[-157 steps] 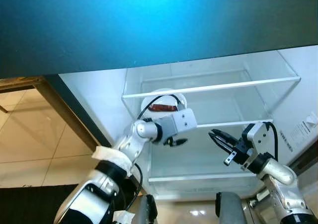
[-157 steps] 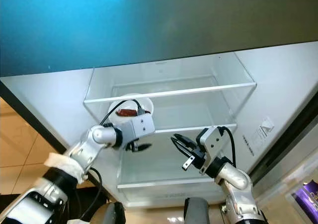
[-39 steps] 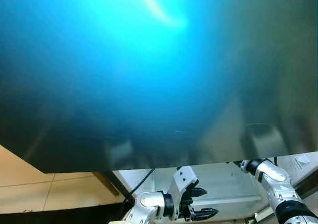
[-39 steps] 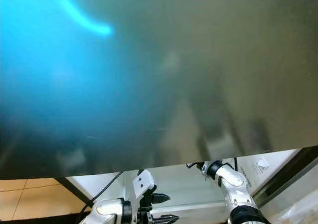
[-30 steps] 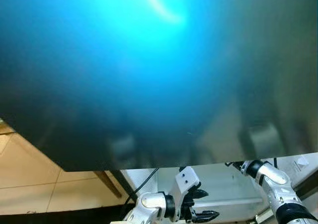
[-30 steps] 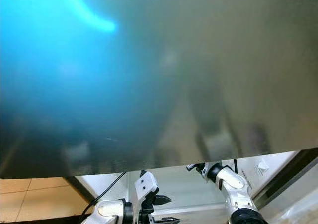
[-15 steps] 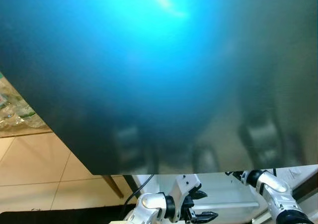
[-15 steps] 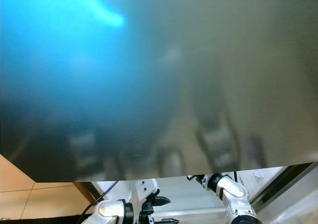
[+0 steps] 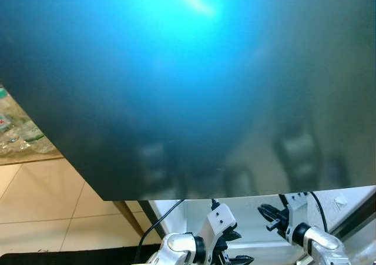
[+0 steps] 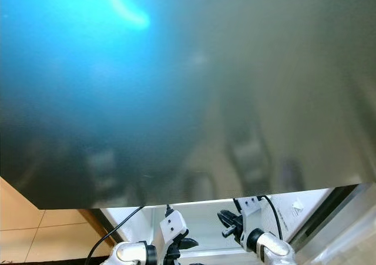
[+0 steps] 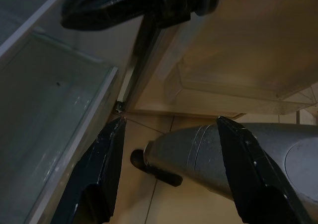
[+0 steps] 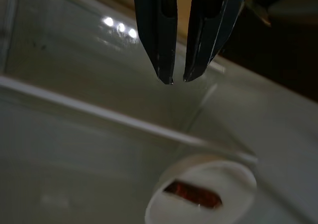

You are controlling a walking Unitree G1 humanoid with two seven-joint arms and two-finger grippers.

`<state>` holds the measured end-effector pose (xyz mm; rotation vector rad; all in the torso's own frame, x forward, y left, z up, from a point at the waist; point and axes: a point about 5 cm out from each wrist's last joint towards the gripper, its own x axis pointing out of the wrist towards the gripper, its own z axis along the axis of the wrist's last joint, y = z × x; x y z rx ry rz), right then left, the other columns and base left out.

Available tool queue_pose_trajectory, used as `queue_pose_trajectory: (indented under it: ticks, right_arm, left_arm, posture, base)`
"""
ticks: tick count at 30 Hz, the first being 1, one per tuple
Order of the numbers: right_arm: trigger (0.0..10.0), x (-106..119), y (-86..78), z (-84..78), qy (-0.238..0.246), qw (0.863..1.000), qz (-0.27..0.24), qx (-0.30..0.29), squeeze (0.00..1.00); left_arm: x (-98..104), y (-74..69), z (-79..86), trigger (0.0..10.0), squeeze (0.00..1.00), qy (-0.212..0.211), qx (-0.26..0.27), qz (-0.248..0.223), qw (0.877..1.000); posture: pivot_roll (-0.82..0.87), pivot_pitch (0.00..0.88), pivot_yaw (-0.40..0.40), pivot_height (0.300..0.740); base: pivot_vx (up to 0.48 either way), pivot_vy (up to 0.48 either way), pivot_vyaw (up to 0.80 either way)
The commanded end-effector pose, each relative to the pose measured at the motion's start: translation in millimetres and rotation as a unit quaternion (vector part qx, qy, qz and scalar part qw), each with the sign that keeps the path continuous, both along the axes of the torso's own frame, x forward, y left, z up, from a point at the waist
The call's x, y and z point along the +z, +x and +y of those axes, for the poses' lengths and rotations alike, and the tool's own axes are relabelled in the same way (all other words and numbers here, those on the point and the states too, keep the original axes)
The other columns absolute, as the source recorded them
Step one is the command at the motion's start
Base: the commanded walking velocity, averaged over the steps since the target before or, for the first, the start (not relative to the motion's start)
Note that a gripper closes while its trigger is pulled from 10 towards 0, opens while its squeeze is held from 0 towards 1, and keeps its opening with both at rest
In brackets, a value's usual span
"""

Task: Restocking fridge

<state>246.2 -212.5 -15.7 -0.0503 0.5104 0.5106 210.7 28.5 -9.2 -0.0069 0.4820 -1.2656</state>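
Low in the frame, the left end effector [image 9: 235,247] spreads wide and empty; the right end effector [image 12: 171,77], nearly closed, hovers above a white bowl [image 12: 201,194] on the fridge shelf [image 12: 99,112].

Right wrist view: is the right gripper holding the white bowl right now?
No. The right gripper hangs with its fingers nearly closed on nothing, apart from the white bowl, which sits on the glass fridge shelf with something reddish inside.

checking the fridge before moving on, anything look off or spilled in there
Nothing stands out. The white bowl with something red inside sits upright in the fridge, no spill around it. The right gripper hangs above it, nearly closed and empty.
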Motion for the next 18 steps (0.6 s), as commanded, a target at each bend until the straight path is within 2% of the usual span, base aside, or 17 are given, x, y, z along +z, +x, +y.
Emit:
queue_pose_trajectory:
  ticks: [1, 5, 8, 10, 18]
  right_arm:
    - [10.0, -6, -4.5, 2.9, -0.003, 1.000, 0.017, -0.002, 0.00]
    - [10.0, -20, -16.5, 2.0, -0.032, 0.998, 0.051, -0.029, 0.00]
    - [10.0, -22, -18.7, 1.2, -0.039, 0.997, 0.056, -0.035, 0.00]
    - [10.0, -29, -25.7, -1.2, -0.055, 0.994, 0.074, -0.050, 0.00]
    - [10.0, -38, -37.7, -3.8, -0.065, 0.990, 0.100, -0.069, 0.00]
  left_arm:
    - [-3, -3.2, -1.9, 10.0, 0.00, 0.004, -0.001, 0.004, 1.000]
    - [-8, -5.1, 0.8, 10.0, 0.00, 0.013, 0.010, 0.010, 1.000]
    - [-9, -5.2, 1.4, 10.0, 0.00, 0.017, 0.011, 0.010, 1.000]
    - [-11, -4.9, 2.8, 10.0, 0.00, 0.024, 0.014, 0.011, 1.000]
    - [-14, -5.9, 3.1, 10.0, 0.00, 0.031, 0.016, 0.014, 0.999]
  posture:
    - [-0.12, 0.026, 0.073, 0.740]
    - [-0.11, 0.026, 0.067, 0.740]
    - [-0.11, 0.024, 0.064, 0.740]
    - [-0.11, 0.021, 0.061, 0.740]
    - [-0.11, 0.018, 0.060, 0.740]
  base:
    - [0.000, 0.000, 0.00]
    - [0.000, 0.000, 0.00]
    - [0.000, 0.000, 0.00]
    - [-0.283, 0.000, 0.00]
    - [-0.362, 0.000, 0.00]
